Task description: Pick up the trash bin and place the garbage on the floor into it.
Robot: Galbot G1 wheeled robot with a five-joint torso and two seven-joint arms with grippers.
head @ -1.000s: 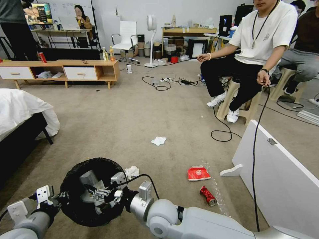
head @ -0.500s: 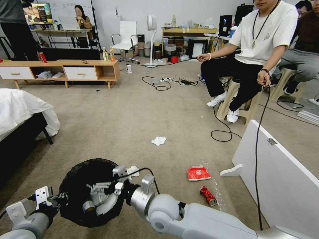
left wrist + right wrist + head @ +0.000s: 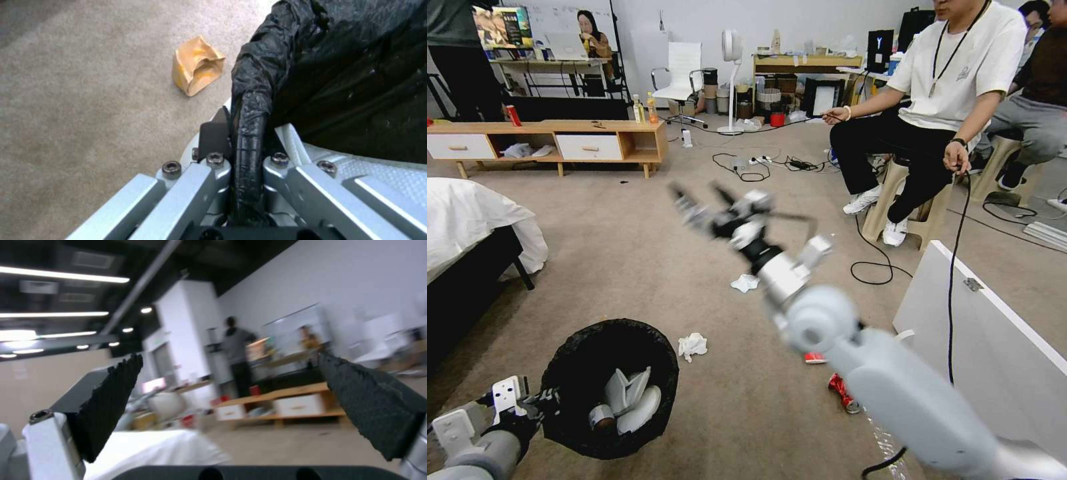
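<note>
Sitting low at the robot's front left, the trash bin (image 3: 564, 357), mouth tipped toward the camera and showing white scraps and a small bottle-like piece (image 3: 626, 401) already inside. Being pinched at the near rim by the left pincer (image 3: 247, 143), clamped on the bag-wrapped edge, one finger outside and one inside. Not telling clearly whether the bin is hanging free or touching the carpet.

Lying close beside the bin's far side, a crumpled tissue (image 3: 692, 345); farther out, a flatter tissue (image 3: 746, 283); off to the right, a crushed red can (image 3: 844, 392) and a red packet (image 3: 814, 358), mostly hiding behind the right arm. Lying on the carpet near the bin's wall in the left wrist view, a crumpled brown paper bag (image 3: 197, 65).

Sweeping high over the floor, well apart from the bin, the right pincer (image 3: 702, 200), spread wide and carrying nothing, its black pads (image 3: 111, 396) framing only the room beyond.

Risking most at that rim grip, probably: holding by one thin edge through slick plastic, so inviting the bag to slide or the bin to swing and tip its contents back out. Risking also a fast, wide swing of the right arm toward the dangling black cable (image 3: 951, 267) and the white panel (image 3: 994, 347) at the right. Masking the packet from the head camera, too, and so likely making the next reach harder to judge.
</note>
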